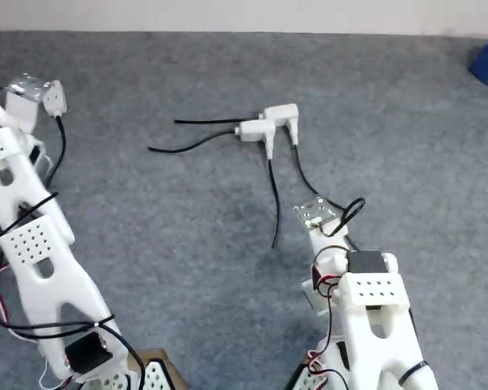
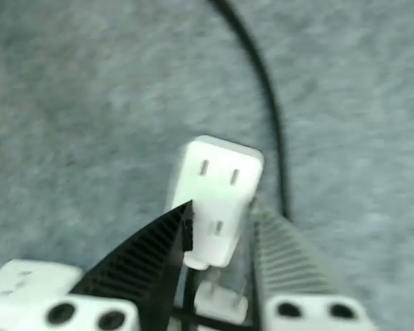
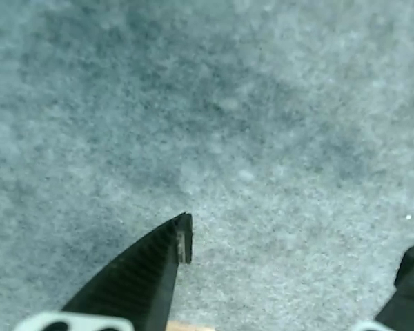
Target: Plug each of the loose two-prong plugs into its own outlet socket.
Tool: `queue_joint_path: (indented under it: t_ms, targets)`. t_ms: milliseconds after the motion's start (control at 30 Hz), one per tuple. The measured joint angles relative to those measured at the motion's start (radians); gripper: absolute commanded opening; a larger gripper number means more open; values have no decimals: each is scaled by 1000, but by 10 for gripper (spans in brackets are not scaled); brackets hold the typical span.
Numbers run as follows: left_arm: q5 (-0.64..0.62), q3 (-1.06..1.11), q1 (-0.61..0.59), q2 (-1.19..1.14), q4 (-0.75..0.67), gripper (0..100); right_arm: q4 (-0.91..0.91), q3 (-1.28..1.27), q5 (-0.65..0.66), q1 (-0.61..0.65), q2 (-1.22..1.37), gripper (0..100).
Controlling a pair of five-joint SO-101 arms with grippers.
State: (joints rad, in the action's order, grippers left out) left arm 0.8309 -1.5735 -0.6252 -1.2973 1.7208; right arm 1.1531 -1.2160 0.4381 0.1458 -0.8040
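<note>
The left gripper (image 2: 221, 210) is closing on a white socket block (image 2: 221, 179), one ribbed finger on each flank. The block's long axis runs along the fingers, pointing out from the palm, and its slotted face is turned toward the wrist camera (a smaller white piece deeper between the fingers is too blurred to name). Just beyond it a black cord (image 2: 265, 89) crosses the grey carpet (image 2: 76, 103). The right gripper (image 3: 300, 238) is spread wide over carpet with nothing between its fingers. Mid-carpet, two plug-and-socket pairs (image 1: 267, 123) appear joined and touch each other. The right arm (image 1: 374, 301) is near them; the left arm (image 1: 32, 244) stands well apart from them.
</note>
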Motion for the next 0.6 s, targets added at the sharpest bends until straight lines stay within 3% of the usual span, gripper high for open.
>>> queue_joint_path:
  t_ms: [200,400,600]
  targets:
    - [0,0,32,5,20,124,0,0,0,0,0,433]
    - [0,-46,15,3,21,252,0,0,0,0,0,433]
    - [0,-51,-44,8,-29,259,0,0,0,0,0,433]
